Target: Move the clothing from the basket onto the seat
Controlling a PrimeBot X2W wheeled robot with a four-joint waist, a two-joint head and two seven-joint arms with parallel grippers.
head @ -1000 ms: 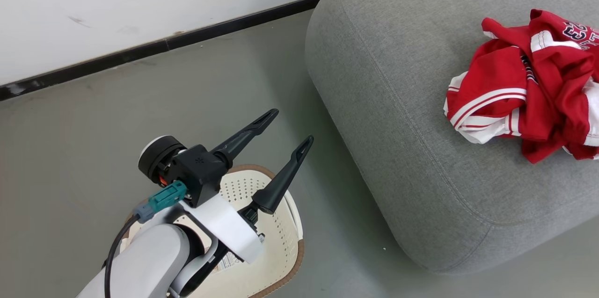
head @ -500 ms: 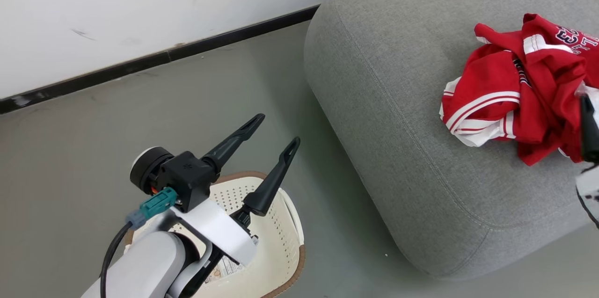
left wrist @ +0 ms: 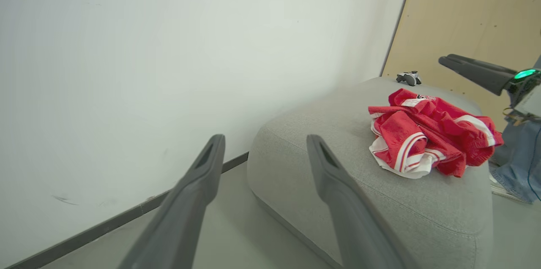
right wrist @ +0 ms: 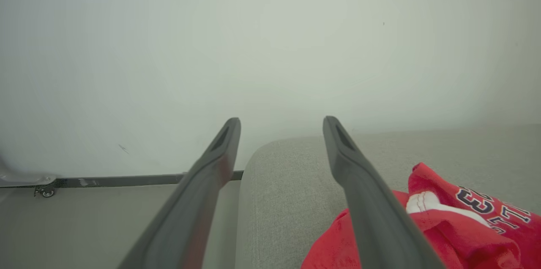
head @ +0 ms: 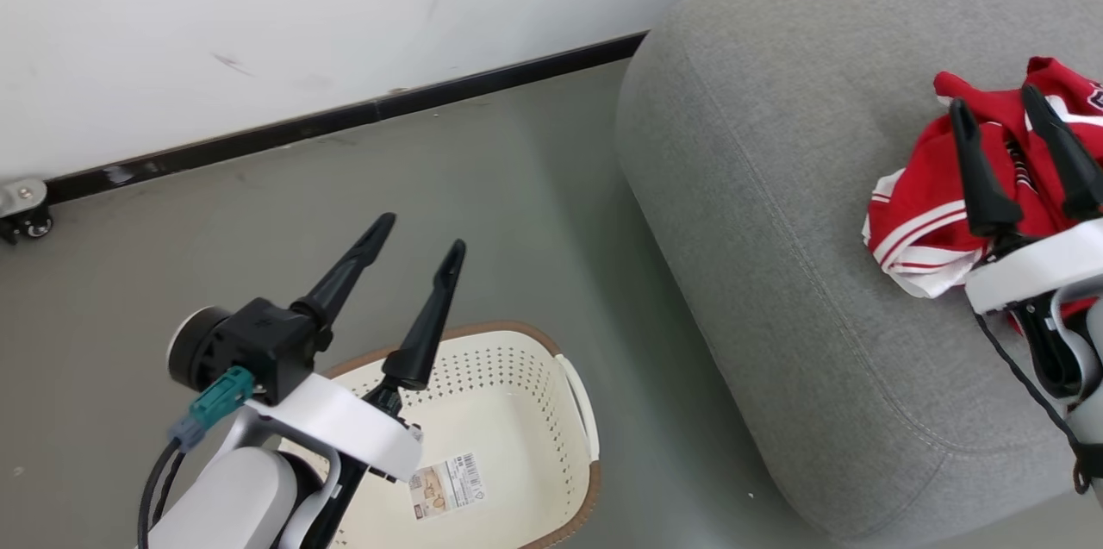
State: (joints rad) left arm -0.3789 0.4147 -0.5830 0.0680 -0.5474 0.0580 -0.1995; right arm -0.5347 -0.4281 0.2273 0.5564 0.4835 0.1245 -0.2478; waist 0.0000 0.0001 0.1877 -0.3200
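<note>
Clothing (head: 920,204): one crumpled heap on top of seat (head: 775,187), toward its right side.
Basket (head: 508,411): on floor left of seat, not touching it. We see its bare bottom with a label (head: 445,486); near part hidden behind left arm.
Left gripper (head: 420,234): raised left of seat, fingers spread, holding nothing.
Right gripper (head: 993,98): over seat, just above heap, fingers parted, empty.
We judge transfer not yet done as far as visible; both tools open so the heap lies under its own weight.
</note>
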